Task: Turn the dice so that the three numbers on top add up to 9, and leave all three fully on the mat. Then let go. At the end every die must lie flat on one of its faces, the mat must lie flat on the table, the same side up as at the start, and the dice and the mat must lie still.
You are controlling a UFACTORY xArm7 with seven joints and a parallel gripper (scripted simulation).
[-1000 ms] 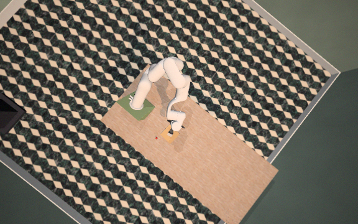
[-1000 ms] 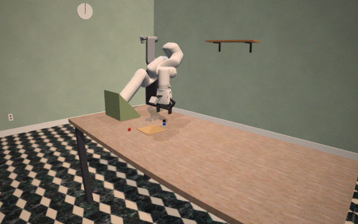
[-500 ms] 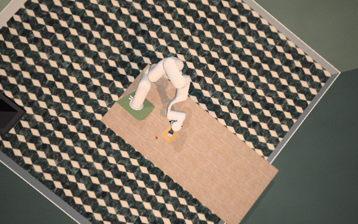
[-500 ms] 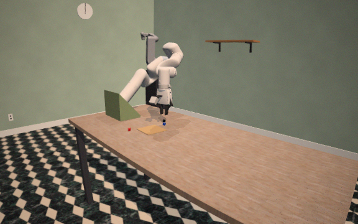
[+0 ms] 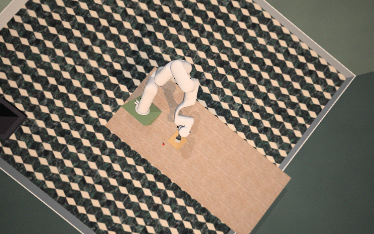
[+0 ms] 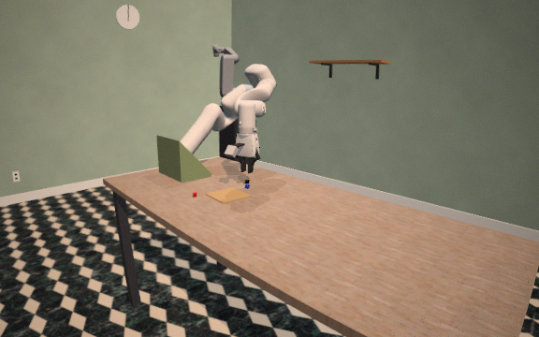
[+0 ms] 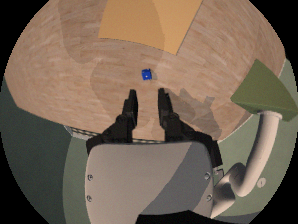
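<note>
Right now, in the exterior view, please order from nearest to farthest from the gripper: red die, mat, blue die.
1. Blue die, just off the mat's right side.
2. Mat, middle.
3. Red die, left of the mat.

blue die [image 6: 247, 186] [image 7: 146, 74]: hidden under the arm from above, its pips too small to count | black die [image 6: 247, 181]: no luck from above or the wrist, number unreadable | red die [image 5: 163, 143] [image 6: 195, 195]: tiny speck, can't read it, outside the wrist shot
</note>
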